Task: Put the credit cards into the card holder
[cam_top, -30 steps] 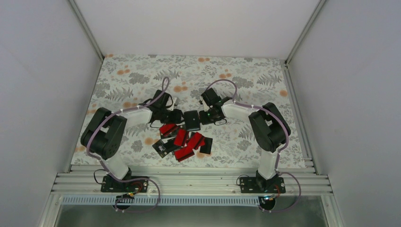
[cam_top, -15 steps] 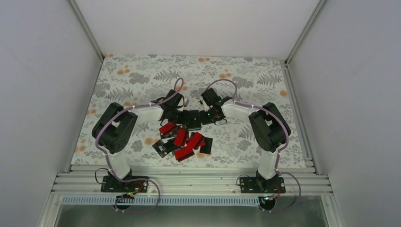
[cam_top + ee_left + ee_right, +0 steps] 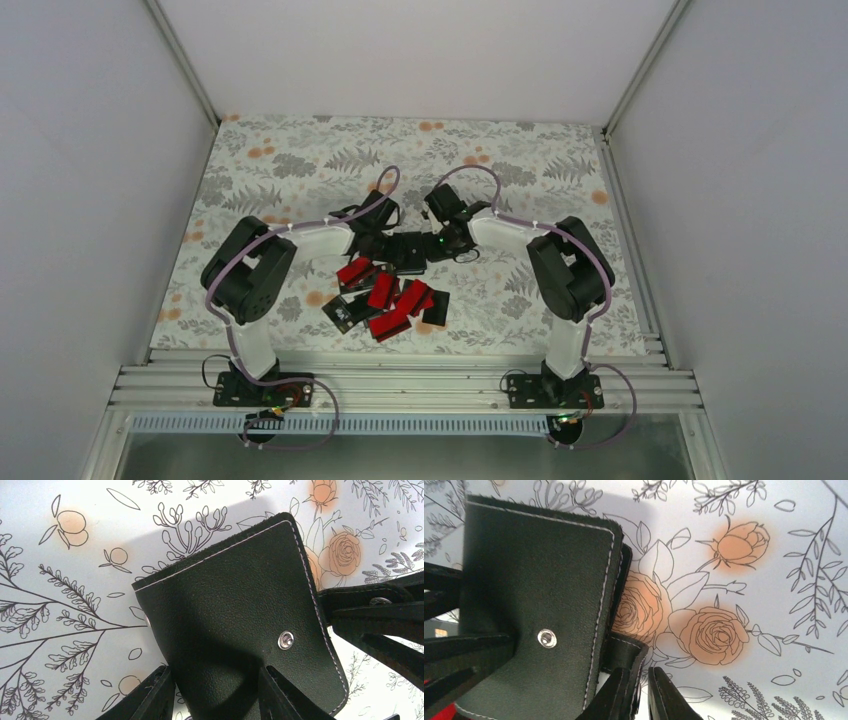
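Observation:
The black card holder (image 3: pixel 407 252) lies shut on the flowered mat between my two grippers, its snap stud facing up (image 3: pixel 286 640). My left gripper (image 3: pixel 384 246) is open, its fingers spread over the holder's near end (image 3: pixel 215 682). My right gripper (image 3: pixel 433 244) is shut on the holder's strap tab (image 3: pixel 626 652), fingertips almost together (image 3: pixel 640 680). The credit cards, red (image 3: pixel 383 290) and black (image 3: pixel 340 312), lie in a loose overlapping pile just in front of the holder.
The flowered mat (image 3: pixel 300 170) covers the table. Grey walls stand on three sides, and a metal rail (image 3: pixel 400 385) carrying both arm bases runs along the near edge.
My left arm has swung right, bringing its gripper from beside the holder to over its left end. The right arm, holder and cards have not moved.

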`<state>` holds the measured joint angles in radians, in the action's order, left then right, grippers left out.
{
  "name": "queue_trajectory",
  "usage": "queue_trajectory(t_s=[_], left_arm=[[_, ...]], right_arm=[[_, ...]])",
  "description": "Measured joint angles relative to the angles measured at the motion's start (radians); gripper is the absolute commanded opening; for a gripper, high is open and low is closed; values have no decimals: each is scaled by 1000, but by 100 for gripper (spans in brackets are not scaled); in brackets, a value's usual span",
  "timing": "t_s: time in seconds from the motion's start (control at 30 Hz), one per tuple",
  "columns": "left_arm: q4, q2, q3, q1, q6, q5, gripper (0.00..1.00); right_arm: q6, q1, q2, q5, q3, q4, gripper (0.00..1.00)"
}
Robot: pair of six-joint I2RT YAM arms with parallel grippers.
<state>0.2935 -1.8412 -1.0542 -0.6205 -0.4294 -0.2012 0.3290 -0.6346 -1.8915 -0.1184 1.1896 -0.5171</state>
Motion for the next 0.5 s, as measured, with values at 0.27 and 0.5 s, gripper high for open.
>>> queue_trajectory(t_s=[0.27,0.5], left_arm=[[-45,13,32,-5,-2,7,41],[-96,28,68,-6,-5,8,41]], right_arm=[[-9,7,16,2,44,-29,26],[-24,21,61,-39,56,-47,37]])
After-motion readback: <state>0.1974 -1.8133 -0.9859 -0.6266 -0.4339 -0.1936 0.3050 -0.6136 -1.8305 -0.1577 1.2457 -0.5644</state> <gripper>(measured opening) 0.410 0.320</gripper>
